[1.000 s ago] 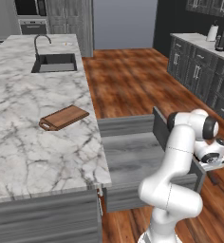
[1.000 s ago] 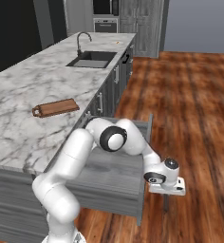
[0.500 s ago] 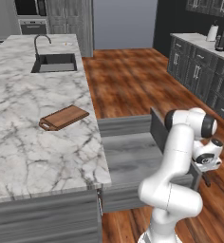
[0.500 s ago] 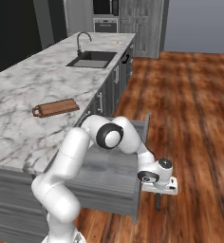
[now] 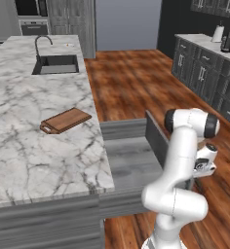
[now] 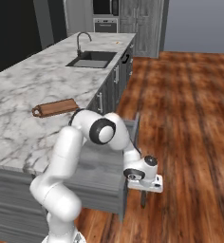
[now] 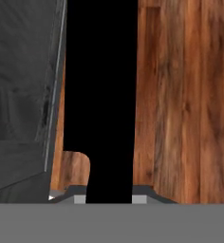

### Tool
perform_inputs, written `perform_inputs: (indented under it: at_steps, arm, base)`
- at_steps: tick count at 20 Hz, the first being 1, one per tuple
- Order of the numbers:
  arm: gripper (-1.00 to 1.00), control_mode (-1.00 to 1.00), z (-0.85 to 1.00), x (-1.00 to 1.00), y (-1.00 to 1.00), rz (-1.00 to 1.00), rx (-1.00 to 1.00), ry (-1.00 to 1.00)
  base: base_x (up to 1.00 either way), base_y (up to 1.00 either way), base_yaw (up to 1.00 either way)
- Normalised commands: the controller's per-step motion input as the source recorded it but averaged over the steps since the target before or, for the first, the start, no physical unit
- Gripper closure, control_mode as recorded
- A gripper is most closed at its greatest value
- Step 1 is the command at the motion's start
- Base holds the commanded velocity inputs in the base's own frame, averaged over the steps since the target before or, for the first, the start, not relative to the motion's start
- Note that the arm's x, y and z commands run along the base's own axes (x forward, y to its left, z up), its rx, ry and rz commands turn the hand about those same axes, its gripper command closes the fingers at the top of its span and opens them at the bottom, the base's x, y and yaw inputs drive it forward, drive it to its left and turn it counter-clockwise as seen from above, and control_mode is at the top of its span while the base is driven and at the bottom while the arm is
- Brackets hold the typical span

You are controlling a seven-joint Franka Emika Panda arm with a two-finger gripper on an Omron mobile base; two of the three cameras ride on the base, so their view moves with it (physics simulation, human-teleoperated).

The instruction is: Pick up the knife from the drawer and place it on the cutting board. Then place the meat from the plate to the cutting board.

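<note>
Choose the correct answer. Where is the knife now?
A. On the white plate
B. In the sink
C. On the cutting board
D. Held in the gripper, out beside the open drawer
D: the dark knife hangs from the gripper above the wood floor, beside the open drawer; the cutting board is bare.

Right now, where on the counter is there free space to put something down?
Bare marble lies around the cutting board: a wide patch between it and the counter front edge, another between it and the sink. The open drawer side is crowded by the arm.
</note>
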Motion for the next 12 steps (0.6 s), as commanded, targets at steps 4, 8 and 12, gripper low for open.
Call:
perform_inputs:
  at_steps: [4, 8, 12]
  arm:
    - [1.0, -1.0, -0.01, 0.0, 1.0, -0.02, 0.0, 0.01]
    - [1.0, -1.0, -0.01, 0.0, 1.0, -0.03, 0.0, 0.01]
    - [1.0, -1.0, -0.04, 0.07, 1.0, -0.05, -0.05, 0.05]
  base:
    - [0.0, 0.0, 0.0]
    - [0.0, 0.0, 0.0]
    - [0.0, 0.0, 0.0]
